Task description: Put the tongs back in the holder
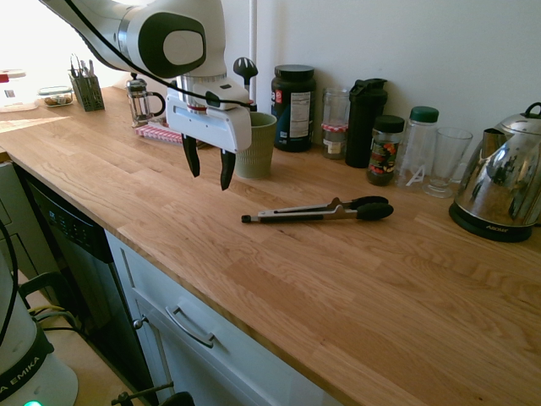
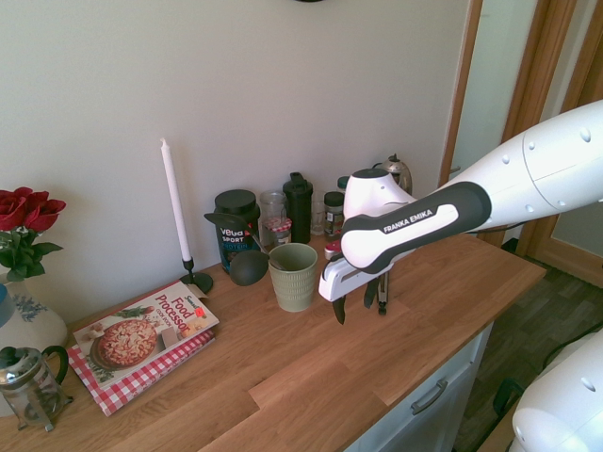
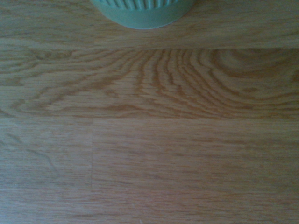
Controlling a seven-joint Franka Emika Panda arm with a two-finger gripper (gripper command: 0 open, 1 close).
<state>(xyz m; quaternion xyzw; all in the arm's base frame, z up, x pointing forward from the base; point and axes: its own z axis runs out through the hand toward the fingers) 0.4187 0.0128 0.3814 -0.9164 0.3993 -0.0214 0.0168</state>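
— Hand point(image 1: 210, 172) first: how is it standing?

— It is hanging above the wooden worktop point(image 1: 338, 279) with its two dark fingers point(image 1: 226, 169) pointing down and spread apart, gripping nothing. It is hovering just in front of the holder point(image 1: 257, 145), not touching it.

— And the tongs?

— The tongs point(image 1: 321, 211) are lying flat on the worktop, closed, off to the side of the hand and well clear of the fingers. Their thick black gripping ends are pointing toward the kettle point(image 1: 503, 190), the small black hinge end toward the hand.

— Is the holder standing upright?

— Yes, the sage-green ribbed cup is sitting upright; the wrist view is catching only its lower rim against bare wood grain.

— What is sitting further back?

— A row along the wall: a dark supplement tub point(image 1: 293, 108), a small jar point(image 1: 335, 123), a black bottle point(image 1: 365, 121), a spice jar point(image 1: 385, 150), a clear drinking glass point(image 1: 446, 161). At the far end, a French press point(image 1: 142, 101) and a dark cutlery caddy point(image 1: 86, 88).
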